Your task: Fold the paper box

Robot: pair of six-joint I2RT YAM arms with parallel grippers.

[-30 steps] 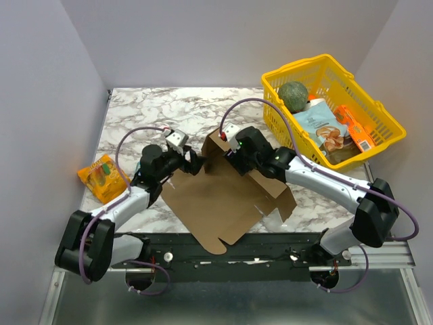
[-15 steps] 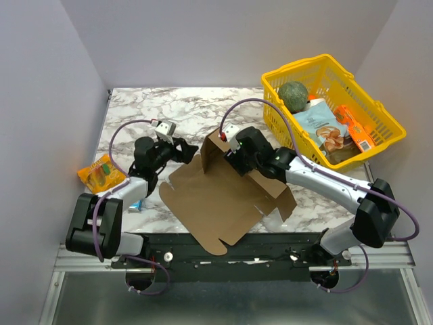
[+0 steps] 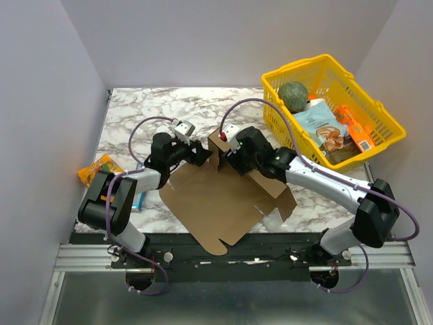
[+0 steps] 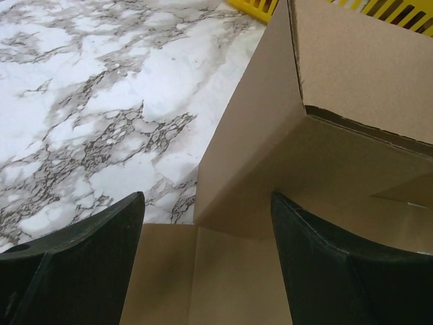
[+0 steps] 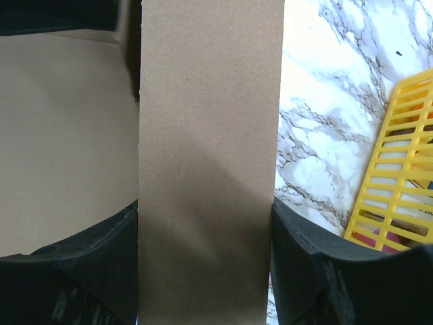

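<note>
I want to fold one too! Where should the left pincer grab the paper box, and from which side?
Probably the raised wall of the paper box, near its top edge, coming from the marble side on the left. It stands up off the table, thin, so the open left pincer can straddle it; the base lies flat. The right pincer clamps a flap beside it.

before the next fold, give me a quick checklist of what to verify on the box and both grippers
1. Flap of the box held by the right gripper: ok.
2. Jaws of the left gripper open: ok.
3. Standing wall lined up between its fingers: ok.
4. Sheet lying on the table: ok, near corner overhangs the edge.
5. Box apart from the basket: ok.
6. Side tabs locked: cannot tell.
</note>
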